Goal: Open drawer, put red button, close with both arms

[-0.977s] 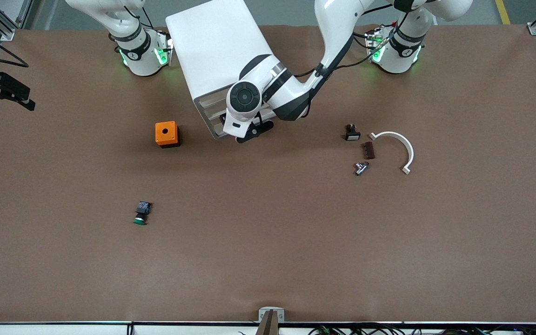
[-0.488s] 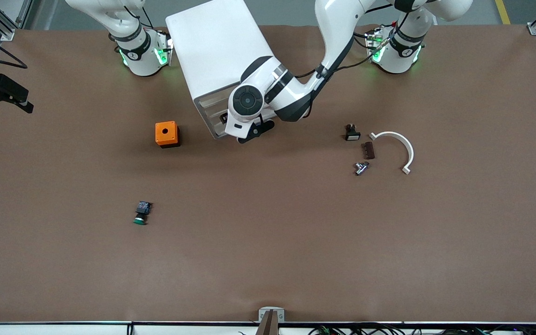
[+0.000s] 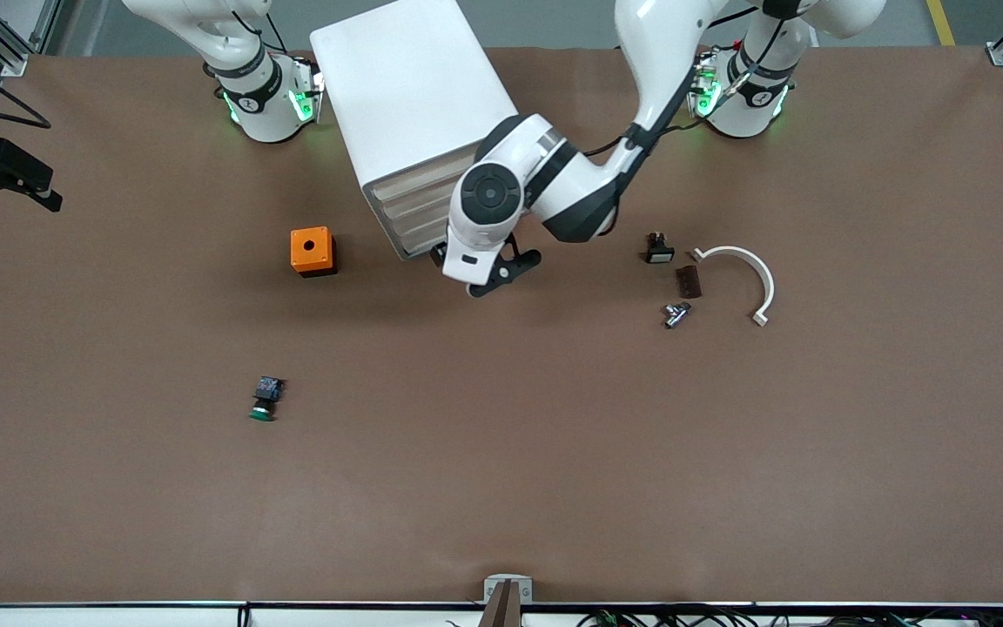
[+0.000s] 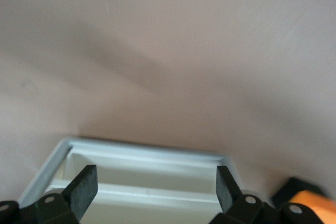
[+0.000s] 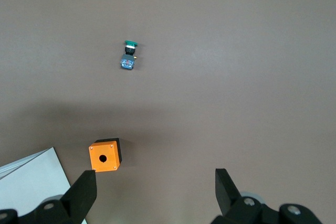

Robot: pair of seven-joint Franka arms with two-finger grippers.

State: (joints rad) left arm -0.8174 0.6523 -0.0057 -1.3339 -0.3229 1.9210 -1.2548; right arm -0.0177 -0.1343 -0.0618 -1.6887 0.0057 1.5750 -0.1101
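Left claw (image 3: 486,277), fingers (image 4: 84,187) spread wide and gripping nothing, sits just in front of the lowest drawer (image 3: 421,244) of the white cabinet (image 3: 410,104), well above the tabletop (image 3: 554,453). Against the pictures of a second and half a second ago, the left arm's wrist has drawn away from the cabinet front, toward the front camera and slightly toward the left arm's end; then it covered the drawer fronts, now all four beige fronts show in a flush stack, none standing out. Left wrist view: the cabinet's white-rimmed front with its closed drawers shows between the spread fingers, with a corner of the orange box (image 4: 315,205) at the edge. Red button: not visible in any view; where it lies cannot be told. Outward from the left claw: orange box with a round hole (image 3: 312,251) toward the right arm's end; toward the left arm's end a small black part (image 3: 659,249), a brown block (image 3: 688,281), a metal fitting (image 3: 676,313) and a white curved bracket (image 3: 745,277), all apart from one another and unchanged. Green-capped button (image 3: 264,399) lies well apart, nearer the front camera, unmoved. Right claw (image 5: 155,195), fingers apart and empty, waits high at the right arm's end of the tabletop, looking down on the orange box and green button. No readable writing or labels anywhere.
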